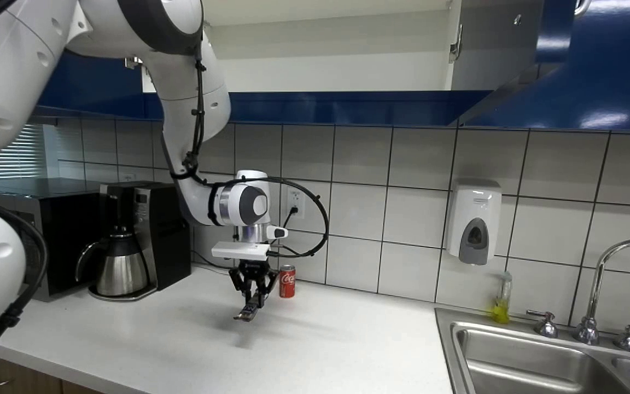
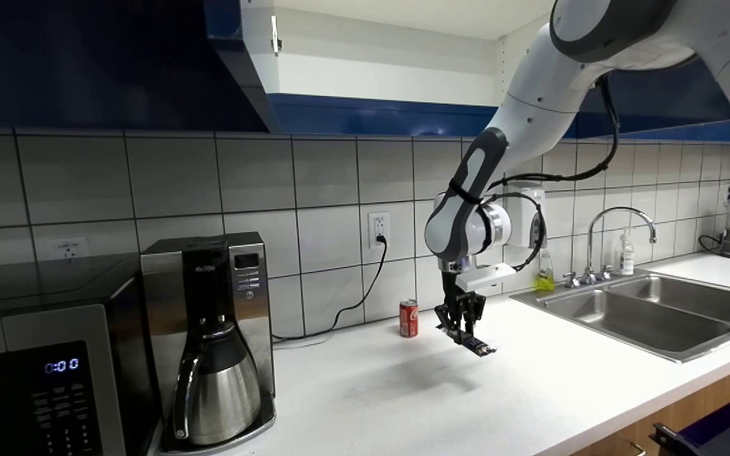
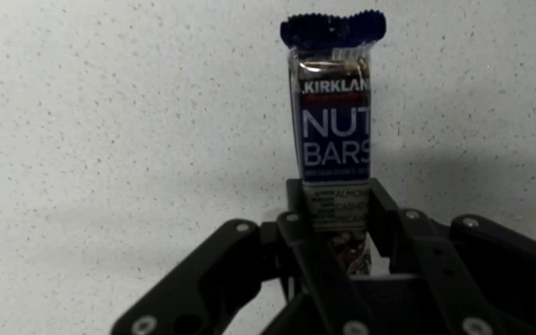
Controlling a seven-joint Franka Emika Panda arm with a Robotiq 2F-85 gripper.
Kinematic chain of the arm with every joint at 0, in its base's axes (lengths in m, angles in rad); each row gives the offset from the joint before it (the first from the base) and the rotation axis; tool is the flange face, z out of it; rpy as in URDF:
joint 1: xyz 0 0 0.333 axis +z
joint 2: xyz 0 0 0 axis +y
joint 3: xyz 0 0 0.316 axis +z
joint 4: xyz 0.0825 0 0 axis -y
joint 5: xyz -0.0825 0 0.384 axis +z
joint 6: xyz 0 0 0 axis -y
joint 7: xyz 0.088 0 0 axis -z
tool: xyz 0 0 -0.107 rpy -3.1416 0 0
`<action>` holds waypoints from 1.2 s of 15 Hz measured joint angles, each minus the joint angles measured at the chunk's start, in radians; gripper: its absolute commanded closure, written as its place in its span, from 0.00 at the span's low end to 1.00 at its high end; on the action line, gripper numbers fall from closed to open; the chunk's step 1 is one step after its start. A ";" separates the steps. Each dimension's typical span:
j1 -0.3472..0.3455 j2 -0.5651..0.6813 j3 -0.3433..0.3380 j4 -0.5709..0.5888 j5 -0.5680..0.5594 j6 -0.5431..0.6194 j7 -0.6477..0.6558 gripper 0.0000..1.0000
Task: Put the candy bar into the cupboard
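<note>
The candy bar (image 3: pixel 335 135), a dark blue nut bar wrapper, is pinched by its long sides between the fingers of my gripper (image 3: pixel 338 200). Its far end sticks out ahead of the fingertips in the wrist view. Both exterior views show the bar (image 1: pixel 246 312) (image 2: pixel 479 346) lying flat in the grip, a little above the white counter, with a shadow beneath. Higher up on the wall, the cupboard (image 1: pixel 337 71) (image 2: pixel 377 76) has its blue doors swung aside and its white interior exposed. It is well above my gripper, and my arm hides part of it.
A red can (image 1: pixel 287 281) stands on the counter close behind the gripper. Coffee maker (image 2: pixel 213 342) and microwave (image 2: pixel 35 354) occupy one end; the sink (image 1: pixel 523 355) with its tap (image 1: pixel 596 284) is at the opposite end. A soap dispenser (image 1: pixel 474 221) hangs on the tiles.
</note>
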 measured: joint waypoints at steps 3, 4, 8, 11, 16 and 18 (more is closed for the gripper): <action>0.000 -0.069 -0.008 -0.091 0.000 0.000 0.000 0.90; 0.000 -0.095 -0.010 -0.123 0.000 0.000 0.000 0.90; 0.000 -0.200 -0.017 -0.254 -0.002 -0.001 0.000 0.90; 0.000 -0.282 -0.022 -0.349 -0.007 -0.007 0.000 0.90; 0.000 -0.411 -0.026 -0.462 -0.011 -0.052 0.000 0.90; 0.000 -0.466 -0.026 -0.482 -0.011 -0.090 -0.001 0.90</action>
